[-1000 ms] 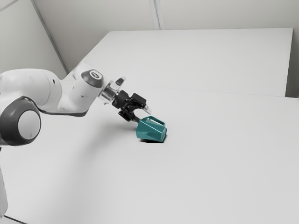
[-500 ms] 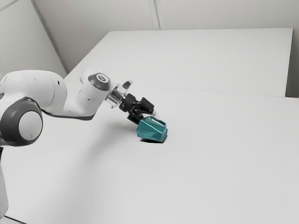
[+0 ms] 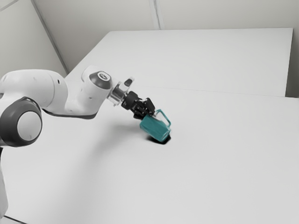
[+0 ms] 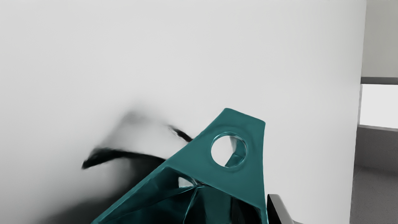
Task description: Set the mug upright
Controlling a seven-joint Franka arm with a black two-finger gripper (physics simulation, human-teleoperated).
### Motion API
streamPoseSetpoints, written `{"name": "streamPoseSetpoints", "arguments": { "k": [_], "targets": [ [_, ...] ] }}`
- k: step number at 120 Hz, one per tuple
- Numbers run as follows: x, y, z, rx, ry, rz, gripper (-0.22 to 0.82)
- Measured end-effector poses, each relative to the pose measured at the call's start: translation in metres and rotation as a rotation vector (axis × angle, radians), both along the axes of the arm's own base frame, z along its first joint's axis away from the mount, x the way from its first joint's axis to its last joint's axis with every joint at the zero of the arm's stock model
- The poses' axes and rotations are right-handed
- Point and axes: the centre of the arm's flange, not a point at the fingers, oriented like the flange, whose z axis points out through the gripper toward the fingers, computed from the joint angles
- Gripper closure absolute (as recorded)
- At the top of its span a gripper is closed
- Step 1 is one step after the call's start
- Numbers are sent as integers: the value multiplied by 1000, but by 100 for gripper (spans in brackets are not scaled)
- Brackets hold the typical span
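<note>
Mug (image 3: 154, 128) tilts over the white table (image 3: 210, 177), mouth toward the gripper, base end lower. The arm (image 3: 79, 100) reaches in from the exterior view's left. Its gripper (image 3: 151, 114) is nearly closed, pinching the mug's wall. The handle (image 3: 165, 116) faces up.

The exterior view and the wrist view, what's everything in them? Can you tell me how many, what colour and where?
Teal angular mug with a handle: one, teal, tilted at the gripper
Dark shadow: one, black, on the table below the mug
Wide flat table: one, white, beneath the mug
Plain room walls: at least two, pale grey, beyond the table
Jointed robot arm: one, white and dark grey, from the exterior view's left
Two-finger gripper: one, black, at the arm's end
</note>
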Motion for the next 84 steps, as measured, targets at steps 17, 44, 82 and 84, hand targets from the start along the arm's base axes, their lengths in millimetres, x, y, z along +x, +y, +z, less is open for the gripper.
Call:
{"name": "streamPoseSetpoints", "arguments": {
  "k": [17, 44, 82, 84],
  "targets": [
    [1, -8, 20, 6, -30, -13, 76],
    [-2, -10, 51, 43, -76, -39, 78],
    [-22, -7, 104, 368, -126, -206, 79],
    [-23, -8, 103, 386, -125, -215, 79]
  ]
}}
